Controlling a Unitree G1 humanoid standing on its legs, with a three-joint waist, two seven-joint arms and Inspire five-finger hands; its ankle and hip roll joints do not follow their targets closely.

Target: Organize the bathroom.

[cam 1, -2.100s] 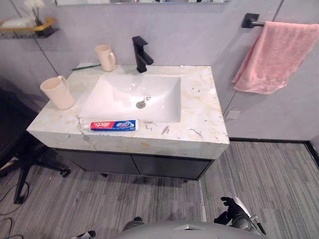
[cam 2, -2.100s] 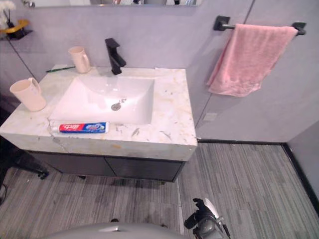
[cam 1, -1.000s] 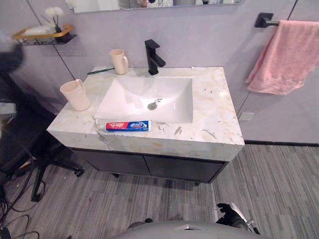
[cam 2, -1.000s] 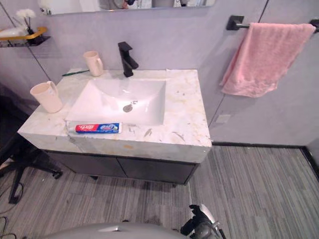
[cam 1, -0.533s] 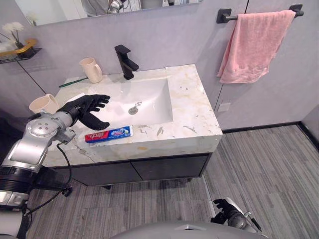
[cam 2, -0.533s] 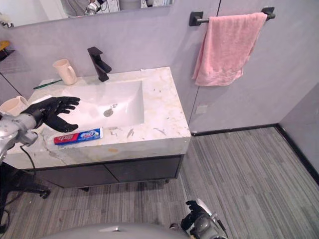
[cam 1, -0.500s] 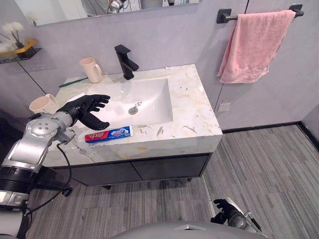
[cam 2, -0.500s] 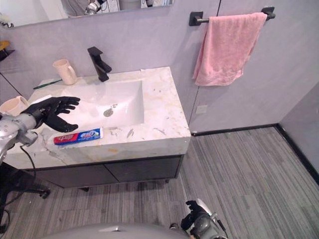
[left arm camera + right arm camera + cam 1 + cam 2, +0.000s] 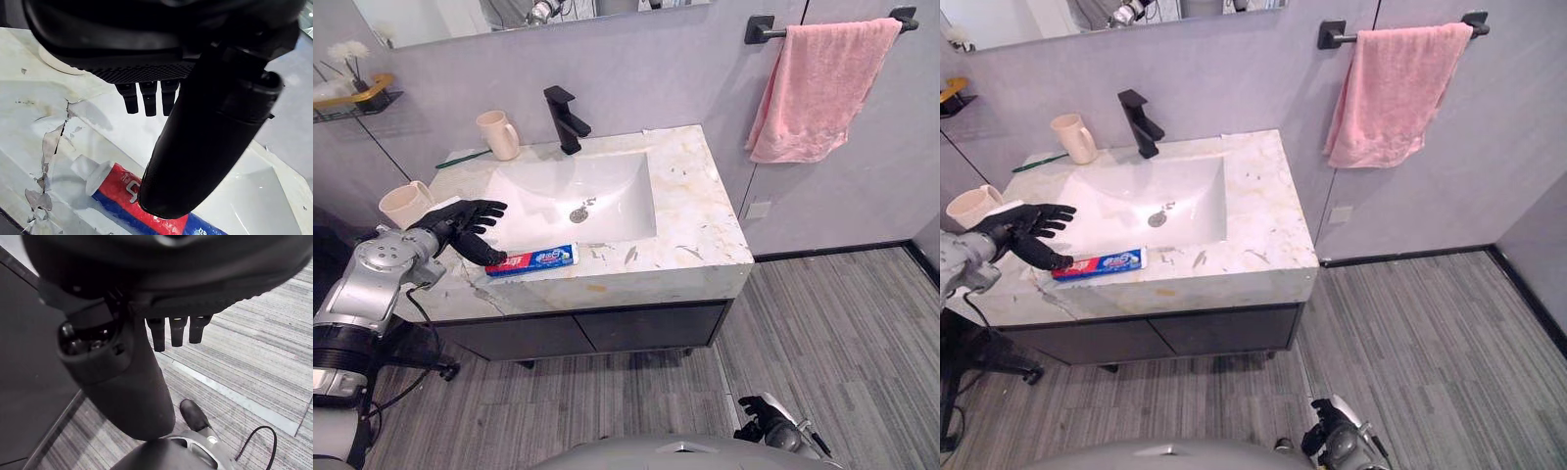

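Left hand dropped lower vs half a sec ago, fingers spread, thumb right by toothpaste on worktop, so pickup looked imminent.

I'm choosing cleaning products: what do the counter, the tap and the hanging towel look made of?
The pale veined countertop looks like polished marble or an imitation: grey-gold veins, slight sheen, a crack near its front left. The black tap looks like matte-coated metal, showing no glare. The pink towel looks like terry cloth, soft and fuzzy, draping in folds.

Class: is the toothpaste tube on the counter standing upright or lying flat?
Lying flat: the toothpaste tube rests lengthwise on the marble counter in front of the sink basin.
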